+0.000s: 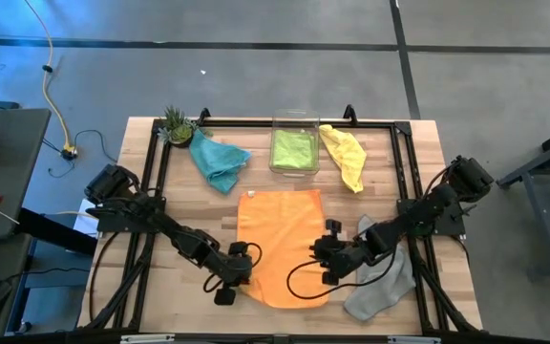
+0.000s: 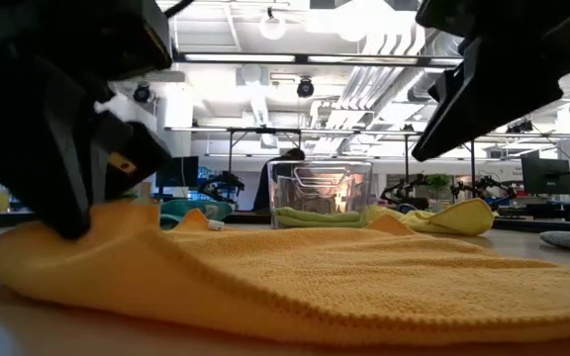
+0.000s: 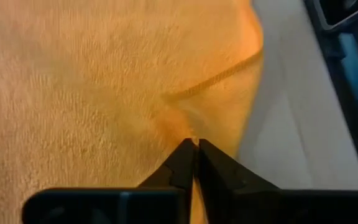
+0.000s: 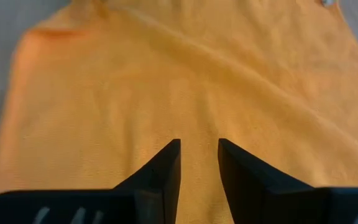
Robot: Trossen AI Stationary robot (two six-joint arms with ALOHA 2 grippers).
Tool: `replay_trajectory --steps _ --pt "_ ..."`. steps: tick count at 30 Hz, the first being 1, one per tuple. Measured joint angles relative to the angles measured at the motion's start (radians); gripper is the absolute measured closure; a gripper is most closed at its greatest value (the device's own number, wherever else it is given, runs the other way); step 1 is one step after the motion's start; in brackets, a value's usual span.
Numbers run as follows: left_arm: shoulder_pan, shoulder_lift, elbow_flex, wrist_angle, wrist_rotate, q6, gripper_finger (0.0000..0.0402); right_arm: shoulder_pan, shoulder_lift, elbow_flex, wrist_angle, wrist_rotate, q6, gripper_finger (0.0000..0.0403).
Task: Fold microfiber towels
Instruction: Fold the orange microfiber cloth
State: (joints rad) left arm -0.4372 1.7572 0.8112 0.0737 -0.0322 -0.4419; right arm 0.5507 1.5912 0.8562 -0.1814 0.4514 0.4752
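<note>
Pinching the orange towel (image 1: 280, 244) at its near-left edge, the left gripper (image 3: 196, 144) has its jaws closed on a fold; the right gripper (image 4: 199, 155) hovers jaws parted (nothing held). Thin pinch could slip when lifted.

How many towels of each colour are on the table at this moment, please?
orange towel: 1
lime green towel: 1, inside the clear bin
teal towel: 1
yellow towel: 1
grey towel: 1
Total: 5 towels
</note>
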Motion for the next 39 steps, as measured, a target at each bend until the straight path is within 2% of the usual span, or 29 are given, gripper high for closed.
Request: replay_trajectory --steps 4,8,13,17,21,24,31,35,39 --pt "-0.019 -0.038 0.0 0.001 -0.049 -0.014 0.0395 0.036 0.0 0.0 0.005 -0.007 0.005 0.0281" --pt "-0.042 -0.062 0.0 0.002 -0.14 -0.074 0.04 0.097 0.0 0.0 0.04 -0.013 0.026 0.0242" --pt "-0.062 -0.072 0.0 0.011 -0.28 -0.204 0.04 0.173 0.002 0.0 0.048 0.064 0.09 0.0197" --pt "-0.068 -0.072 0.0 0.027 -0.392 -0.303 0.0401 0.208 0.045 0.0 0.089 0.096 0.117 0.0187" --pt "-0.075 -0.072 0.0 0.027 -0.49 -0.4 0.0401 0.225 0.128 0.056 0.078 0.103 0.148 0.0186" --pt "-0.097 -0.086 -0.001 0.021 -0.574 -0.438 0.0401 0.24 0.193 0.135 0.021 0.116 0.157 0.0186" --pt "-0.121 -0.108 0.001 -0.012 -0.729 -0.568 0.0401 0.268 0.334 0.358 -0.242 0.121 0.265 0.0186" --pt "-0.124 -0.105 0.0 -0.077 -0.794 -0.666 0.0401 0.285 0.412 0.449 -0.331 0.119 0.307 0.0186" --pt "-0.127 -0.105 -0.001 -0.109 -0.828 -0.681 0.0402 0.292 0.482 0.524 -0.429 0.126 0.392 0.0186"
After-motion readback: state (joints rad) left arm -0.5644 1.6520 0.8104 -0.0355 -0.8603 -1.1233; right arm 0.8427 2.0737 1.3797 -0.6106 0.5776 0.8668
